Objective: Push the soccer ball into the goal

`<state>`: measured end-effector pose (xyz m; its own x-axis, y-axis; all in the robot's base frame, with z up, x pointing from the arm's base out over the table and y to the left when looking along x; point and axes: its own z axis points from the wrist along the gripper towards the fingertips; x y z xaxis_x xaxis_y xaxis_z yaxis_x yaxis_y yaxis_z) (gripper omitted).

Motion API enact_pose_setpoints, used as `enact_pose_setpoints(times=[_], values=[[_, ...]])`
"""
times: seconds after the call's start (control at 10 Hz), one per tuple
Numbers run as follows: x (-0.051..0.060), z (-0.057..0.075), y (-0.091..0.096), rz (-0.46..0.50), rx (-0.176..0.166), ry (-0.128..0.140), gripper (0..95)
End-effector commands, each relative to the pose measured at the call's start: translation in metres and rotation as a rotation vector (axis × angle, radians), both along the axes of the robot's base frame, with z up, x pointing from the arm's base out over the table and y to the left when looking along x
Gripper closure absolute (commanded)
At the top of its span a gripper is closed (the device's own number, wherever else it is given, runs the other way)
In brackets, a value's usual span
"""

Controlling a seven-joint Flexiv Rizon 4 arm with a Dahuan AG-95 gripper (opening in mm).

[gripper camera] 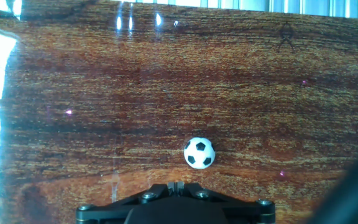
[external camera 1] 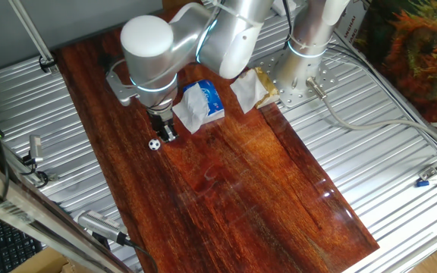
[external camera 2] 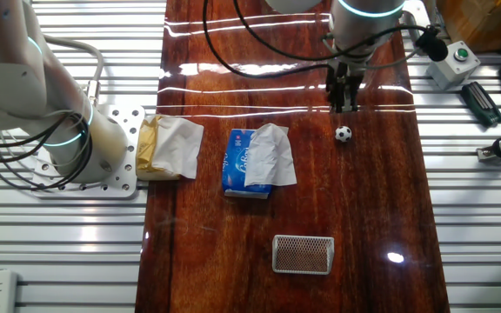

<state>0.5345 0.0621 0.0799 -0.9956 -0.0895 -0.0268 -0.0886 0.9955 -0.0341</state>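
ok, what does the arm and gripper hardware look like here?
Arm: glossy silver-white rounded links with thin glowing cyan rings at the joints. Black cables loop from the wrist across the table. Gripper: small, black, two slim dark fingers; in the hand view its dark body shows round screw heads.

Blue tissue packet [external camera 2: 238, 163], crumpled paper [external camera 2: 169, 148]

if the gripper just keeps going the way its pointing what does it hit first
The gripper points straight down, so it would most likely meet the table first. The ball lies just beside its tip, apparently off that line, though depth is unclear.
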Motion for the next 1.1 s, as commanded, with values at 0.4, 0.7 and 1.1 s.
enact_pose_setpoints(times=[0.4,0.7,1.1], values=[[-0.0009,0.001,0.0003,0.085,-0.001,0.1,95.0],[-0.0009,0.001,0.0003,0.056,0.012,0.1,95.0],[-0.0009,0.001,0.0003,0.061,0.008,0.097,95.0]])
